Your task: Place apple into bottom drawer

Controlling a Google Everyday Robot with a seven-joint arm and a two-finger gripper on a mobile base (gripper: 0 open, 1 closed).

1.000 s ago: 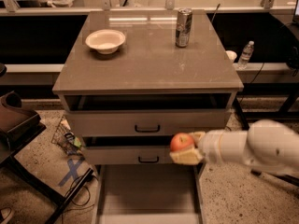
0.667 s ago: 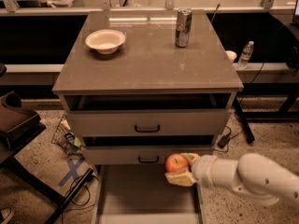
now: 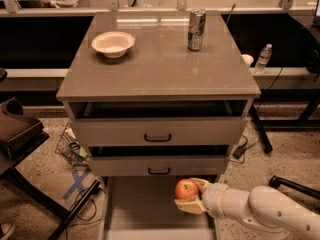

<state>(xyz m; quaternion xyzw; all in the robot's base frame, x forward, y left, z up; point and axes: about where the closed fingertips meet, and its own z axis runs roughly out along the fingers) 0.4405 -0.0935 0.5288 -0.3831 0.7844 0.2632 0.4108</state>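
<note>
The red-orange apple (image 3: 186, 188) is held in my gripper (image 3: 189, 196), whose pale fingers (image 3: 189, 206) close around it from the right. My white arm (image 3: 260, 211) reaches in from the lower right. The apple hangs over the right part of the bottom drawer (image 3: 145, 209), a pulled-out grey-beige tray below the two handled drawers. The tray floor under the apple looks bare.
Two upper drawers with dark bar handles (image 3: 158, 138) stand slightly open. On the cabinet top (image 3: 160, 69) are a white bowl (image 3: 113, 43) and a drink can (image 3: 196, 29). A dark chair (image 3: 17, 134) stands left; cables and a water bottle (image 3: 263, 58) lie right.
My gripper has carried the apple down and to the left, from beside the second drawer front to over the bottom drawer.
</note>
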